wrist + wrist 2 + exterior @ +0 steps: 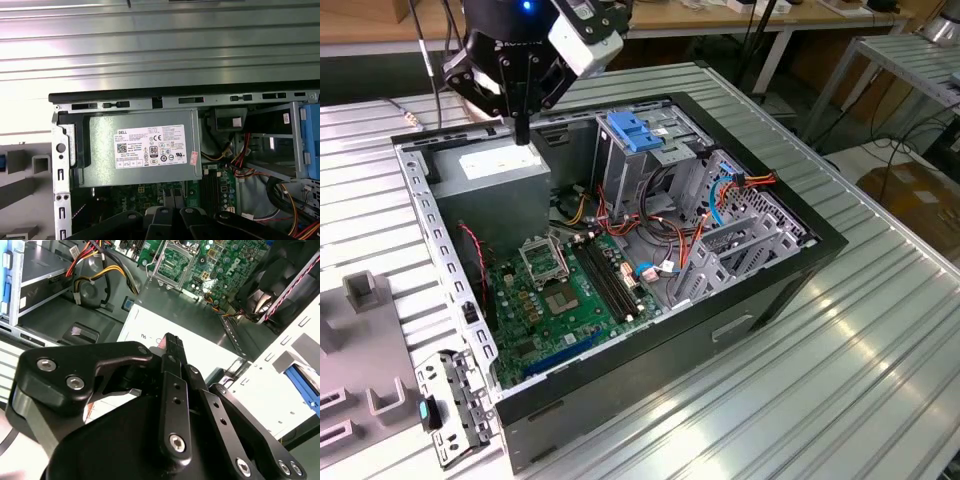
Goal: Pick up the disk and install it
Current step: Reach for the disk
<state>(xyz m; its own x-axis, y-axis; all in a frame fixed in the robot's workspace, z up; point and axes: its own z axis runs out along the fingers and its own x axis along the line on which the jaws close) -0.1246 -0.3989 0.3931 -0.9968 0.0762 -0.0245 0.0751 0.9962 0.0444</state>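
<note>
The gripper [523, 138] hangs over the back corner of the open computer case [620, 390]. Its fingers [172, 365] are pressed together with nothing between them. Directly beneath the tips lies the grey power supply [490, 175], its white sticker facing up in both wrist views [200, 320] [137, 147]. The tips are just above that sticker; whether they touch it cannot be told.

The disk [302, 385] is not in the gripper's grasp. As far as can be made out, it shows as a blue rail edge at the border of the second wrist view. It lies outside the case, beyond the perforated side wall [430, 230] from the gripper and well apart from the fingertips. It sits by the grey fixture [360, 290] that stands on the ribbed table [880, 330] on that same side. Little of its body can be seen, so how it rests cannot be told.

On the gripper's opposite side, inside the case, stands the tall metal cage [635, 130] with its blue latch. The green motherboard [560, 300] lies ahead of the gripper, past the power supply's far end.
</note>
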